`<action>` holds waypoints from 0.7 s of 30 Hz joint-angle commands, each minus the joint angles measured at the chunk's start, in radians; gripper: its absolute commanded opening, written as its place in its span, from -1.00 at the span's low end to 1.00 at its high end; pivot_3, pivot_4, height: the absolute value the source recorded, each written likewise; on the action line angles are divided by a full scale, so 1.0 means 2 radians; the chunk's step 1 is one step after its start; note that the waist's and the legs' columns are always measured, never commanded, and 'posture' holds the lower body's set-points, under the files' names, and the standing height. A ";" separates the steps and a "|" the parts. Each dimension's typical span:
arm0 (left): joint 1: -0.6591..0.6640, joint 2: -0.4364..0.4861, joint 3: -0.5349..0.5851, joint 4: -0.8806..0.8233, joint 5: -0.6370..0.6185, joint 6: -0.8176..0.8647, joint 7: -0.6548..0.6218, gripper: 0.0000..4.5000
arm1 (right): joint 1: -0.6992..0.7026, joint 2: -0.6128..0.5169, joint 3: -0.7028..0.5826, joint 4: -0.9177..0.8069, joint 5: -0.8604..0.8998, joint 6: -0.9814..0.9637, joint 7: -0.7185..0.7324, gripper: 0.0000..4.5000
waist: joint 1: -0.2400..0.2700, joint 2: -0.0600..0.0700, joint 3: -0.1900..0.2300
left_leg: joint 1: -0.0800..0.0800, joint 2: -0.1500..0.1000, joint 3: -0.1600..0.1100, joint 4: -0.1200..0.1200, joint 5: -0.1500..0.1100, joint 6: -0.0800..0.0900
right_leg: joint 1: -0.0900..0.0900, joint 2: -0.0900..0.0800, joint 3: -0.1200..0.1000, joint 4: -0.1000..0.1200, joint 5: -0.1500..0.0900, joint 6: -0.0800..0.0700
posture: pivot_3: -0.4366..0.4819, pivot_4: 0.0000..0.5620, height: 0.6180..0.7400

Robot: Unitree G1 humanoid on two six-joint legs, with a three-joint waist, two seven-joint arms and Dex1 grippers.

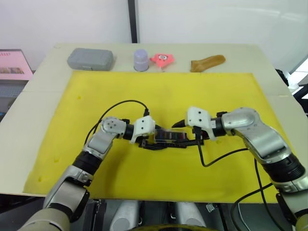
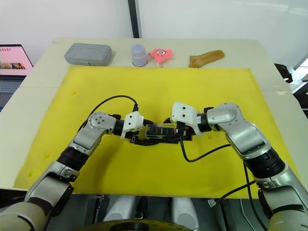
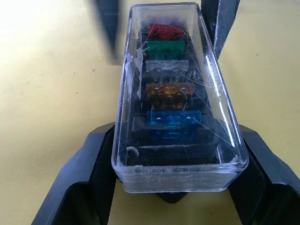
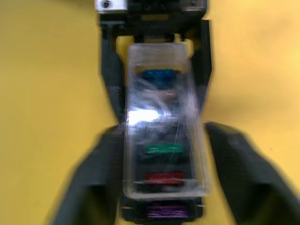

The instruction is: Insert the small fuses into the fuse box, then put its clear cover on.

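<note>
The fuse box (image 3: 178, 157) is a black block lying flat on the yellow mat (image 1: 163, 91), about mid-mat, between the two grippers. The clear cover (image 3: 136, 108) sits over it, scratched and glinting. In the right wrist view the cover stops short of one end, so the purple fuse (image 4: 164, 211) there lies outside it.

Through the shell a row of fuses (image 3: 171, 89) stands seated in the slots: red (image 3: 164, 31), green (image 3: 165, 47), a pale grey one (image 3: 166, 65), amber (image 3: 169, 90), blue (image 3: 173, 119).

The left gripper (image 3: 176, 192) meets the box from the robot's left, one black finger (image 3: 79, 178) on each long side; whether they press it I cannot tell. The right gripper (image 4: 161, 185) comes from the opposite end, its jaws closing and straddling the box, nearly against both sides.

The mat covers most of a pale worktop (image 1: 38, 91). Along the far edge, off the mat, lie a grey case (image 1: 90, 58), closed, a lilac cup (image 1: 141, 60) mouth down, a pink toy (image 1: 162, 59) and a brown piece (image 1: 207, 62). Behind is a white wall with a dark vertical strip (image 1: 133, 21); a screen (image 2: 13, 57) stands off the worktop's left side.
</note>
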 commanded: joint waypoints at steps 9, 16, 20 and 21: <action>0.006 0.005 0.002 0.001 0.009 0.002 0.004 0.15 | -0.016 -0.002 -0.049 -0.043 0.050 0.050 0.003 -0.25 | 0.000 0.000 0.000 | 0.000 0.000 0.000 0.000 0.000 0.000 | 0.000 0.000 0.000 0.000 0.000 0.000 | -0.05 -0.47 1.00; 0.004 0.002 0.002 0.002 0.009 0.001 0.006 0.15 | -0.007 -0.015 -0.050 -0.039 0.042 0.046 0.002 -0.25 | 0.001 0.000 0.000 | 0.000 0.000 0.000 0.000 0.000 0.000 | 0.000 0.000 0.000 0.000 0.000 0.000 | -0.05 -0.47 1.00; 0.003 0.002 0.002 0.003 0.009 0.000 0.007 0.15 | 0.004 -0.024 -0.047 -0.031 0.030 0.028 0.004 -0.25 | 0.001 0.000 0.000 | 0.000 0.000 0.000 0.000 0.000 0.000 | 0.000 0.000 0.000 0.000 0.000 0.000 | -0.05 -0.47 1.00; 0.003 0.002 0.003 0.003 0.009 0.000 0.007 0.15 | 0.007 -0.026 -0.047 -0.030 0.029 0.025 0.005 -0.25 | 0.001 0.000 0.000 | 0.000 0.000 0.000 0.000 0.000 0.000 | 0.000 0.000 0.000 0.000 0.000 0.000 | -0.05 -0.47 1.00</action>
